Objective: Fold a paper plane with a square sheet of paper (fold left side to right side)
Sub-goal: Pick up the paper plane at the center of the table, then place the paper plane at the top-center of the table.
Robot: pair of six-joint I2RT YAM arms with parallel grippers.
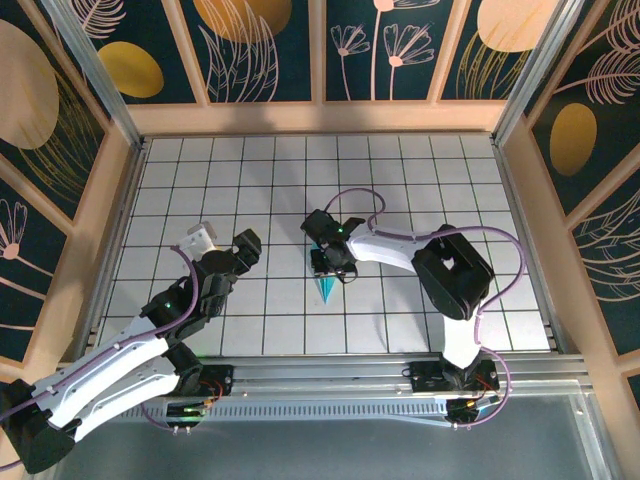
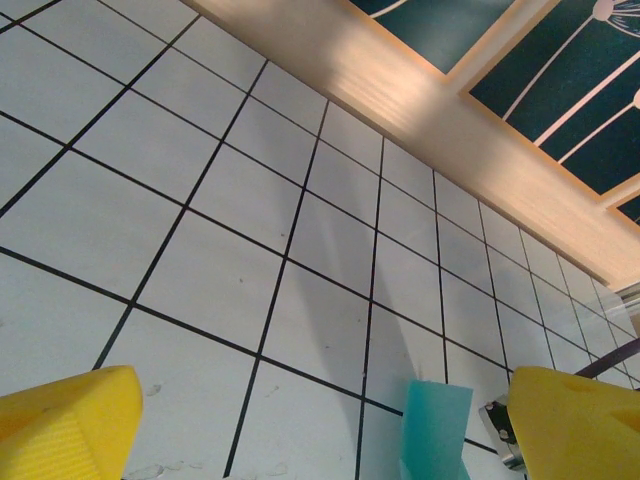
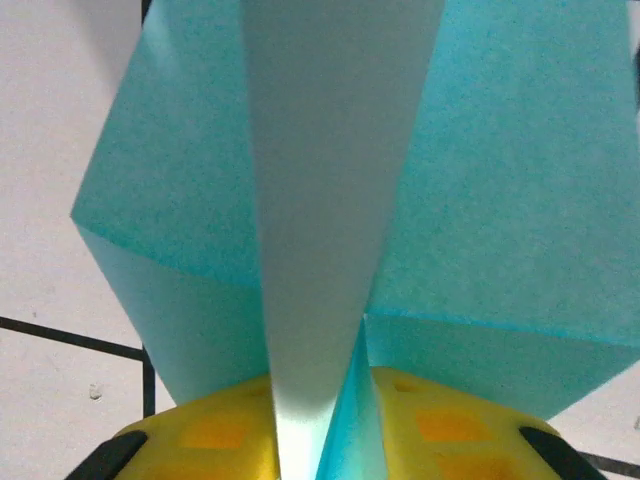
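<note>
1. Right jaws are closing on the paper plane between yellow pads at the top view's centre, its tip pointing down-frame.
2. Left jaws stand wide open over the tiled surface, left of centre.

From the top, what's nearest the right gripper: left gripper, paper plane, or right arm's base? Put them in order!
1. paper plane, between the right gripper's closing jaws.
2. left gripper, open, to its left.
3. right arm's base, at the near right.
</note>
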